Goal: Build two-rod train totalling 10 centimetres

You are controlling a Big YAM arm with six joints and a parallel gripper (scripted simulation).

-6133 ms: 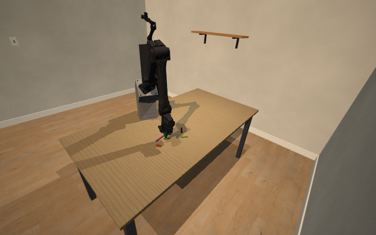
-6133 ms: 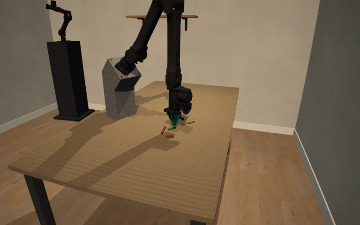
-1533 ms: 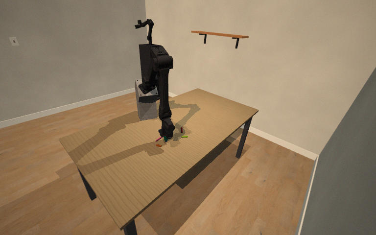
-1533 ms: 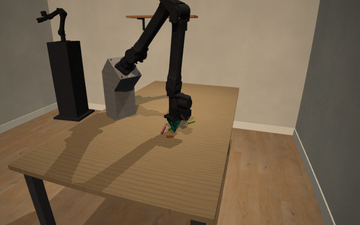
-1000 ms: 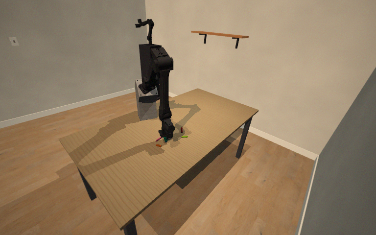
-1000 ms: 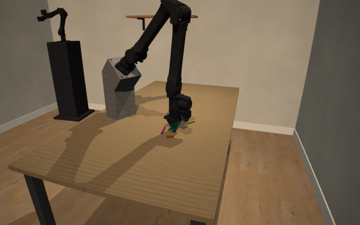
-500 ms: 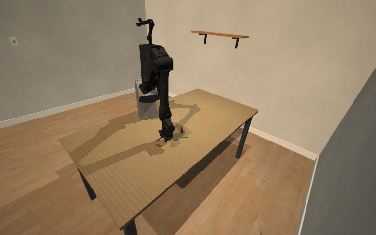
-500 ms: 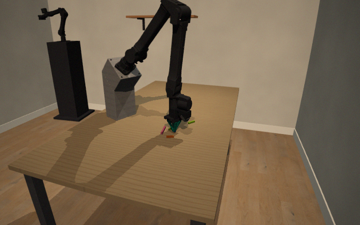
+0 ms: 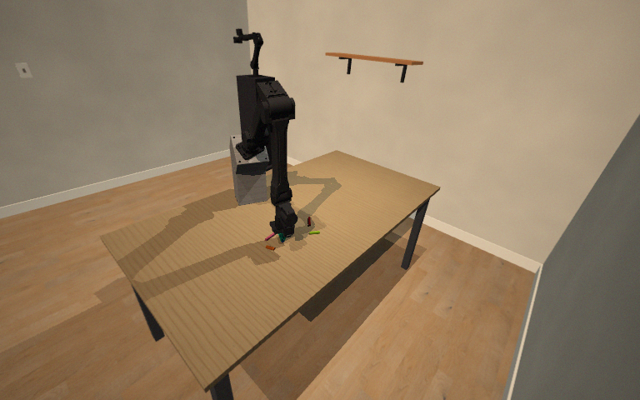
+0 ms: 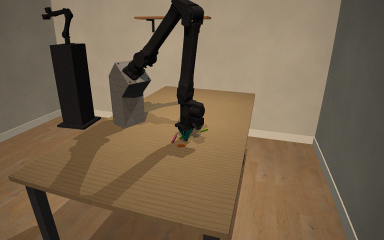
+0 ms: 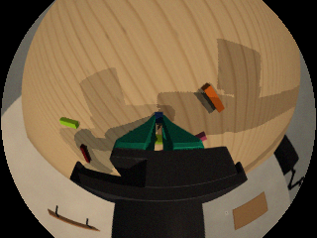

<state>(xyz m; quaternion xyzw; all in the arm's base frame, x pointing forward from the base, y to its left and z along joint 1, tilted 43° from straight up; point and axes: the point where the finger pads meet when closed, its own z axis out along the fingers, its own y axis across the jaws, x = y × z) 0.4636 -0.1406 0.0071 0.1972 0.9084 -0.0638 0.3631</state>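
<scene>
My gripper (image 9: 282, 237) (image 10: 185, 138) (image 11: 158, 119) has green fingers and points down, just above the table (image 9: 226, 302) (image 10: 141, 181). It is shut on a small blue rod (image 11: 158, 117), seen only as a dark blue tip between the fingertips in the wrist view. A pink rod (image 9: 269, 236) (image 10: 174, 138) (image 11: 200, 137) lies close beside the fingers. An orange rod (image 9: 269, 247) (image 10: 181, 145) (image 11: 212, 97) lies a little further off. A lime rod (image 9: 314, 232) (image 10: 203, 130) (image 11: 69, 122) and a red rod (image 9: 308, 221) (image 11: 86, 153) lie on the gripper's other side.
The arm's grey pedestal (image 9: 247, 181) (image 10: 127, 99) stands at the table's back edge. A black column (image 10: 72, 84) carrying a second small arm stands on the floor behind it. A wooden shelf (image 9: 372, 58) hangs on the wall.
</scene>
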